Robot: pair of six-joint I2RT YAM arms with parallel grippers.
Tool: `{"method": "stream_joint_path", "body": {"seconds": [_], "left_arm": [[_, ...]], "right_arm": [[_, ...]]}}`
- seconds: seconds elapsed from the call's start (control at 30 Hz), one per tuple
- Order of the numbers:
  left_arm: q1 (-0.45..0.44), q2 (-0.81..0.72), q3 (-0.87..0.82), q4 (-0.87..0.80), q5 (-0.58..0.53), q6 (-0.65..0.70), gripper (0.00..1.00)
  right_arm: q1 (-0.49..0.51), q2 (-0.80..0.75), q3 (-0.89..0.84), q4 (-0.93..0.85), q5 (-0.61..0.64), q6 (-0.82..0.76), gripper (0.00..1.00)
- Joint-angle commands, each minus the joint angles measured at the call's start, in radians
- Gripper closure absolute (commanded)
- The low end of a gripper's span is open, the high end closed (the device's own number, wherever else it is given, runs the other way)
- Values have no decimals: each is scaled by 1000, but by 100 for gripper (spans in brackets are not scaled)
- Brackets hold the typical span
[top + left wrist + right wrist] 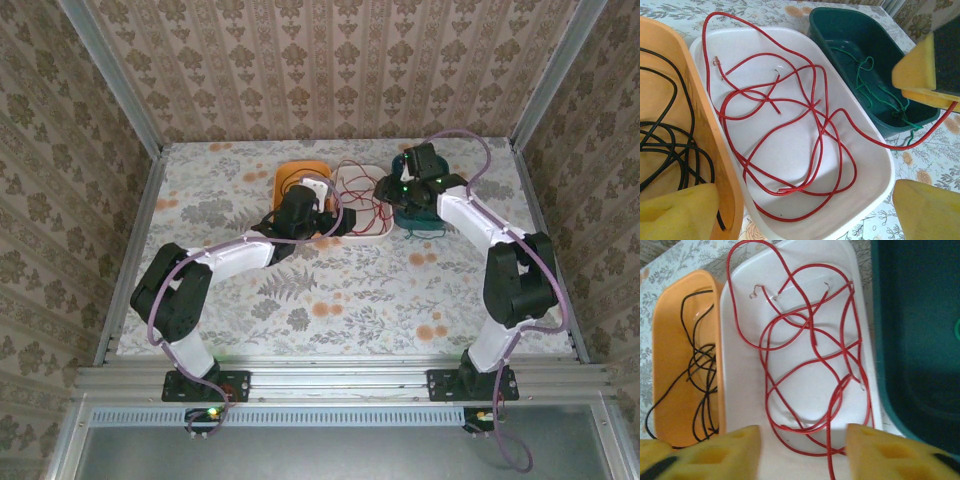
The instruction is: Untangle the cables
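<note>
**Hazards**
On the counter (300, 300), the white tray (867, 165) is set between the orange tray (660, 60) and the dark green tray (850, 25), each just beside the next. If a snagged loop is pulled upward, the white tray is likely to be lifted with it or dragged against its neighbours.

The red cables (815, 107) are piled in crossing loops inside the white tray. If one strand is drawn before its crossings are freed, a knot may be tightened.

One red strand (920, 140) is led over the white tray's rim, past the dark green tray. If it is dragged sideways, it may be laid across the green cable (867, 90) and the colours mixed again.

The black cable (675, 145) is coiled in the orange tray, apart from the red loops.

**Position relative to the tools**
The left tool (802, 220) is released and nothing is grasped. Its pads are spread wide over one end of the white tray, and the red loops lie below and between them.

The right tool (802, 450) is also held with its pads apart. A red strand passes between them and is not seen to be clamped
</note>
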Motion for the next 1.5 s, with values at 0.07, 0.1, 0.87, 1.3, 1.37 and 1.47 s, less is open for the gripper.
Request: {"method": "stream_joint_path", "body": {"seconds": [0.07, 0.1, 0.87, 1.3, 1.37, 1.47], "left_arm": [[1, 0, 36, 1, 19, 26, 9], [3, 0, 36, 0, 17, 28, 9], [18, -57, -24, 9, -27, 7, 10], [14, -48, -2, 8, -30, 8, 9], [14, -49, -4, 9, -32, 6, 9], [15, -53, -4, 10, -30, 9, 9]], "right_arm": [[2, -15, -5, -25, -64, -40, 89], [3, -10, -7, -22, -73, -40, 95], [109, 550, 491, -235, -6, -53, 100], [119, 462, 439, -196, 17, -97, 63], [119, 423, 434, -186, 30, -104, 57], [118, 373, 422, -169, 43, -111, 52]]}}
